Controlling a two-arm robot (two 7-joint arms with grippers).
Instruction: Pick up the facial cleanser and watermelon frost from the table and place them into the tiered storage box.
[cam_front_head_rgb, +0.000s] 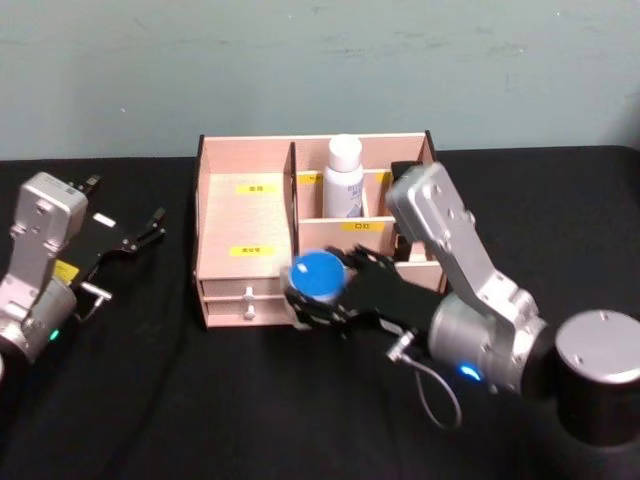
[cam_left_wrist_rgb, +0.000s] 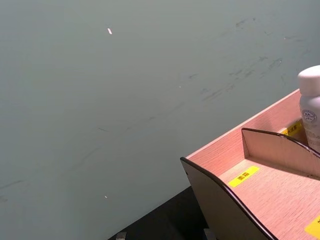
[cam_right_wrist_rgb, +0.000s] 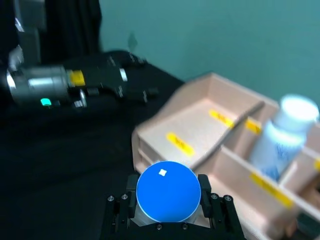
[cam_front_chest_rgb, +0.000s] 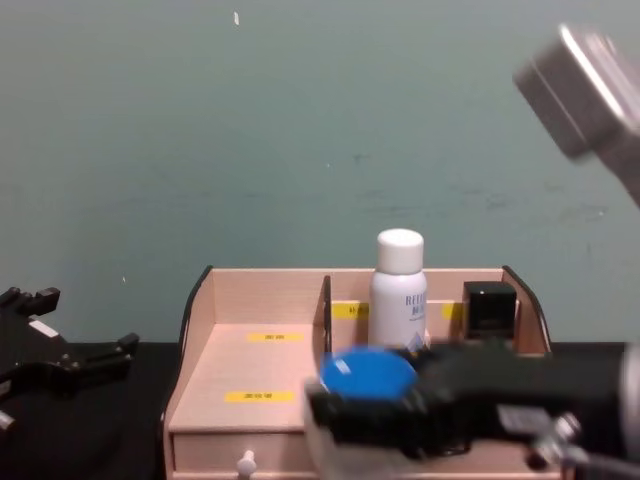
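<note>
Head view, single moment. The right gripper (cam_front_head_rgb: 318, 287) was closed around the watermelon frost (cam_front_head_rgb: 317, 272), a round jar with a bright blue lid. One finger sat on each side of the jar and the lid faced up. In the right wrist view the black fingers (cam_right_wrist_rgb: 205, 187) pressed against the jar's sides, with the lid showing whole between them.

The tiered storage box (cam_front_head_rgb: 245, 165) stood directly beyond the gripper, very near it. The jar was held in front of the box's front face, roughly in line with the upright divider (cam_front_head_rgb: 293, 195) between the wide left bay and the smaller bays. In the chest view the lid sat about level with the lower tier, above the white-knobbed drawer (cam_front_chest_rgb: 245, 462). I could not tell whether the jar touched the black table (cam_front_head_rgb: 150, 410) or the box.

The facial cleanser (cam_front_head_rgb: 343, 178), a white bottle with a white cap, was already in the box. It stood upright in a rear compartment, farther back from the gripper and slightly to its right. A small black box (cam_front_chest_rgb: 489, 305) occupied the next rear compartment to the right. Yellow labels (cam_front_head_rgb: 251, 250) marked the tiers.

The left gripper (cam_front_head_rgb: 150, 228) was parked well off to the right gripper's left, clear of the box. Its fingers were spread apart and held nothing.
</note>
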